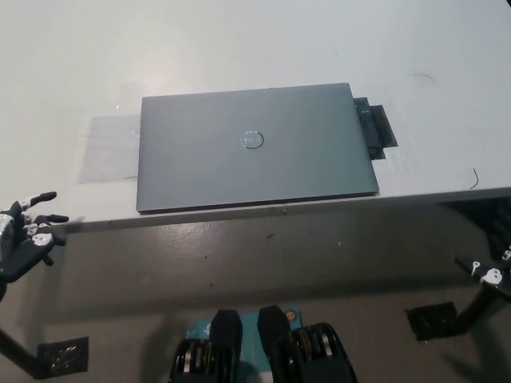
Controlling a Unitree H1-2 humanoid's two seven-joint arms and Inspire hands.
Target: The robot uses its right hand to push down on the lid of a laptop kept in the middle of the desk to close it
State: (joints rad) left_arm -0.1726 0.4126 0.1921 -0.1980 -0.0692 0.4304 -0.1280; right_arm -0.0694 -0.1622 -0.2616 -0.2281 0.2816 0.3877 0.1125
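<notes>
The grey laptop [254, 147] lies shut, flat near the white desk's [239, 48] near edge. The left hand [28, 235] rests low at the left, fingers spread and empty. Only a sliver of the right hand [489, 271] shows at the right edge, so I cannot tell its state.

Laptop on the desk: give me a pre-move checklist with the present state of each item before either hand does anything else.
1. Laptop lid down flat: ok, it lies closed, logo up.
2. Laptop fully on the desk: ok, its front edge sits close to the desk's near edge.
3. Right hand off the lid: ok, it is low at the picture's right edge, just above desk level.
4. Right hand open or shut: cannot tell, mostly out of frame.
5. Left hand clear: ok, resting at lower left, fingers apart, holding nothing.
6. Black piece at the laptop's right side: cannot tell what it is.
</notes>
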